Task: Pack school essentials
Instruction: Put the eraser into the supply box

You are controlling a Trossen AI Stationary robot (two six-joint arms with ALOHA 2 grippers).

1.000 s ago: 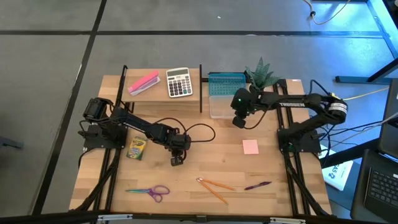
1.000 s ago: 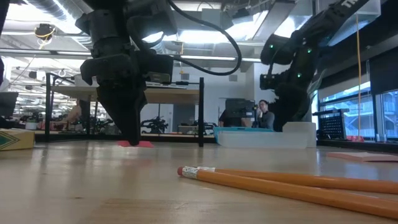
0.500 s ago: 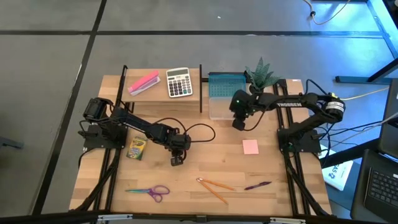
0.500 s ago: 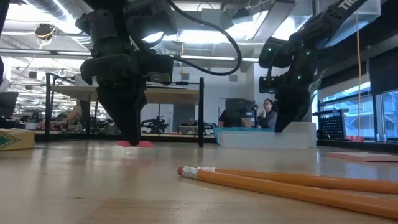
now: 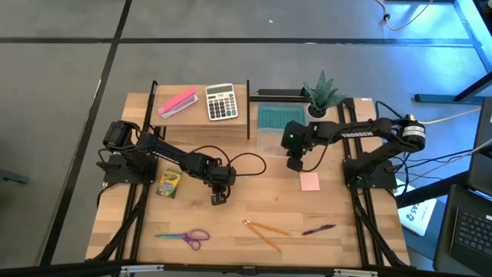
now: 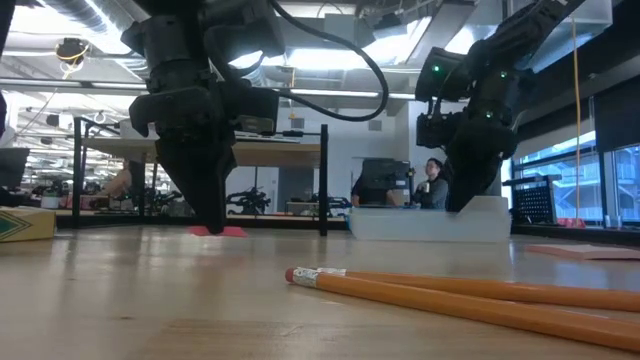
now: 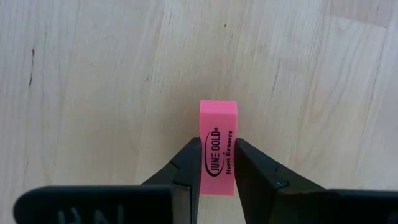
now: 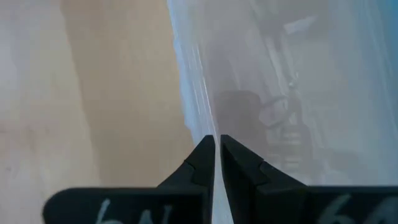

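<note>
I see left gripper (image 7: 217, 171) clamped on pink eraser (image 7: 218, 144); right gripper (image 8: 216, 155) pinching clear box (image 8: 280, 93) wall.

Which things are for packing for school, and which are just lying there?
For packing: pink eraser, crayon box, scissors, pencils, purple pen, pink notepad, clear box.
Just lying there: calculator, long pink block, plant.

Grey floor (image 5: 69, 92) crossed by dark seams, bright ceiling lights (image 6: 330, 60), windows (image 6: 560, 180) at right, seated person (image 6: 432, 185) beyond
</note>
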